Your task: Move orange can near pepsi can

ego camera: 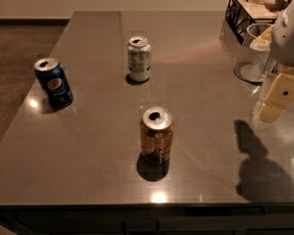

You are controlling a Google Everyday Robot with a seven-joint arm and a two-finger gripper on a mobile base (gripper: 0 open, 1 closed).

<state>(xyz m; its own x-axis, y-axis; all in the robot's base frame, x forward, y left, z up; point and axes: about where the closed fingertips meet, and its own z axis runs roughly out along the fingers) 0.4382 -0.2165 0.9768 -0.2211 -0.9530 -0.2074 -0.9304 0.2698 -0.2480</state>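
The orange can [157, 135] stands upright near the front middle of the grey table [103, 146], its silver top open. The pepsi can [54, 83], dark blue with the round logo, stands upright near the table's left edge, well apart from the orange can. My gripper [276, 98] hangs at the right side, above the table and to the right of the orange can, with nothing seen in it. Its shadow falls on the table at the front right.
A white-green can [139, 58] stands upright in the middle back. A clear glass container [255, 53] and a black wire basket [250, 11] sit at the back right, close behind the arm. The table's left edge drops to carpet floor.
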